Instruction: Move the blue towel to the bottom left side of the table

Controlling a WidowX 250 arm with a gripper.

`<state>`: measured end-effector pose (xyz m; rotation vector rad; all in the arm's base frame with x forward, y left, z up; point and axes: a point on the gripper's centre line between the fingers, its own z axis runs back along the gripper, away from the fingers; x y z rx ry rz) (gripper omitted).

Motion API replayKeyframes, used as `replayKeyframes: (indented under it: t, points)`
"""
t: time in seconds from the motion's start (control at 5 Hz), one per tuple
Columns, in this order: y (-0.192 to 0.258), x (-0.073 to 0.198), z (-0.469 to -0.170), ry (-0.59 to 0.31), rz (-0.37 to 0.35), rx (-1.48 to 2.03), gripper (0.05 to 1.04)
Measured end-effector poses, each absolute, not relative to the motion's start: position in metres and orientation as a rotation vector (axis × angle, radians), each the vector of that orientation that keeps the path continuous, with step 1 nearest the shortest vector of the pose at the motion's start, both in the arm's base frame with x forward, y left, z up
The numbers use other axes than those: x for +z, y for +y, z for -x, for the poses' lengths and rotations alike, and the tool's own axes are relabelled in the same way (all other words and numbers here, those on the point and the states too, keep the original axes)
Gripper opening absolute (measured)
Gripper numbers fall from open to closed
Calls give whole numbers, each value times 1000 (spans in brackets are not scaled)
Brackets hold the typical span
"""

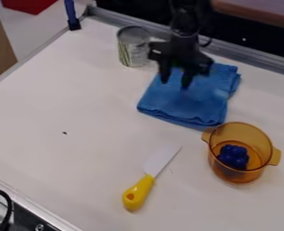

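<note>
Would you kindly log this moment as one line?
black claw: open, over folded blue cloth towel | towel: right of silver metal can | move: pending

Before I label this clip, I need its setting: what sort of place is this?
Probably a robotics workspace: a black robot arm hangs over a blue towel on a white, metal-edged table, with a yellow-handled knife and an amber pot nearby.

Arm [185, 20] hanging down from view's top edge, right of centre. Gripper [175, 82] pointing downward, two fingers [164, 74] standing apart, gap showing between tips.
</note>
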<state>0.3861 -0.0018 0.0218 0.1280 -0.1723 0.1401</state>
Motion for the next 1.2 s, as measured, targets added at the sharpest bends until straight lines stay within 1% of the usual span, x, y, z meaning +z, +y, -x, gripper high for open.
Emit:
replayKeyframes:
  t: [0.2,0.4,0.6,0.8,1.0,1.2]
  points:
    - [-15,14,-393,-160,-136,118,174]
    - [-15,0,-395,-138,-158,24,58]
    - [-14,-12,-397,-152,-176,3,53]
    - [-13,-14,-397,-141,-148,-20,53]
    - [-8,-15,-398,-139,-141,-148,53]
    - [-5,-22,-395,-157,-216,-335,52]
